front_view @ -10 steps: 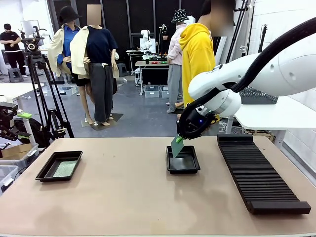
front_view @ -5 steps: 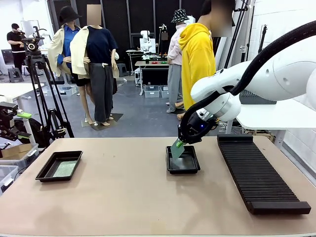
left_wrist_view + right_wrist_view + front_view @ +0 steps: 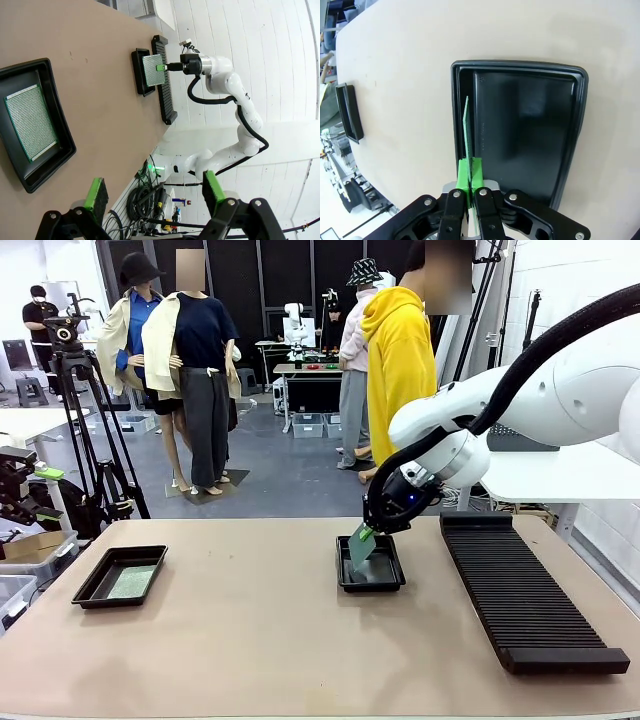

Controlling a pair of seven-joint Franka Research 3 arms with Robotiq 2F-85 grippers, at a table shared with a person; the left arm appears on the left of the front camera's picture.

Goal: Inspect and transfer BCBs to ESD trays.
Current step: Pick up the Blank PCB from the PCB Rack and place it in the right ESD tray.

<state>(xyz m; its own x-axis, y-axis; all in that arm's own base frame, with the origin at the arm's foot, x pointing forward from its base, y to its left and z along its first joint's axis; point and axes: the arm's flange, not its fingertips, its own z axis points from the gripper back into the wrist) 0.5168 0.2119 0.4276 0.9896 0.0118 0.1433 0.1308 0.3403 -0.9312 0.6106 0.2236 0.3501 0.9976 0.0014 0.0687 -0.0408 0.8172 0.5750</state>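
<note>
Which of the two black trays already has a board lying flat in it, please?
The tray at the table's left: a green board lies flat on its floor. The middle tray has its board held upright by the right hand.

You get bright, even overhead light across all views, with only soft, faint shadows on the surface (image 3: 250, 640). Below the right gripper (image 3: 470, 172), the glossy tray (image 3: 530, 125) floor carries a dull pale sheen, and the board's (image 3: 466, 130) edge stays sharp. Beyond the left gripper (image 3: 152, 192), straight lines bow strongly toward the picture's edges, and the white wall behind reads nearly washed out. The front view shows sharp focus throughout.
</note>
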